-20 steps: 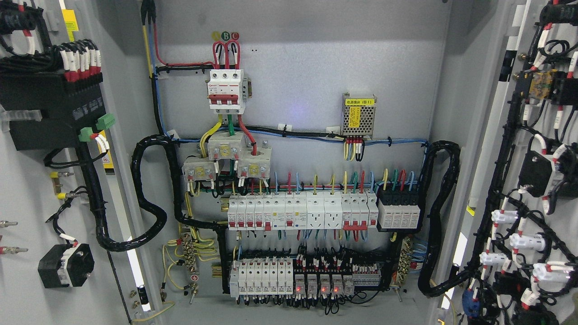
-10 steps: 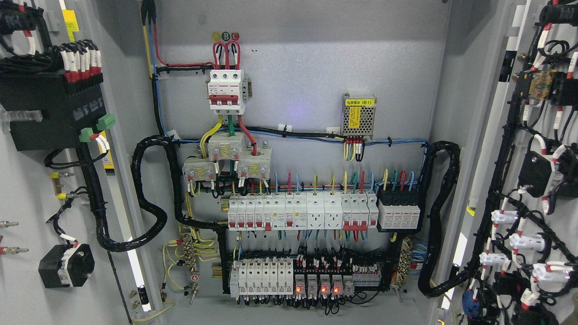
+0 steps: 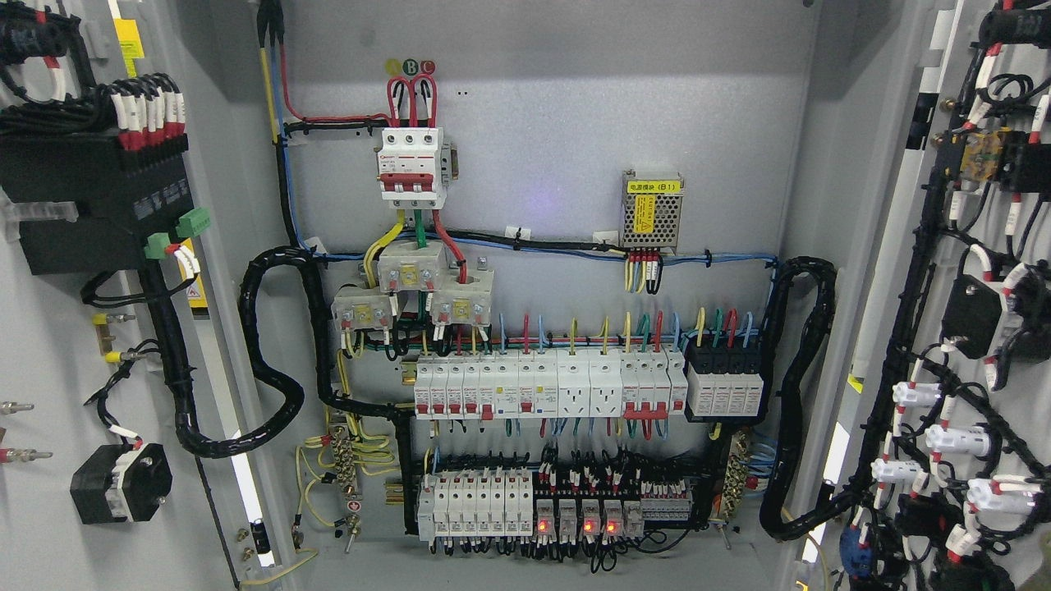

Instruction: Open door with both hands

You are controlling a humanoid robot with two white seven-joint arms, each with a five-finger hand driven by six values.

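Grey cabinet interior point(image 3: 558, 148) fills my view, its left door point(image 3: 49, 345) and right door point(image 3: 977, 328) swung wide at the frame's edges, so opening looks finished; neither hand shows, fingers' state unknown, and next I'd just hold clear.

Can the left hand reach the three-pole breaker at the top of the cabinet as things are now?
Probably yes, but with doubt. Both doors stand open, the left door and the right door, so nothing covers the three-pole breaker. However, neither hand is in view, so I cannot tell where the left hand starts from.
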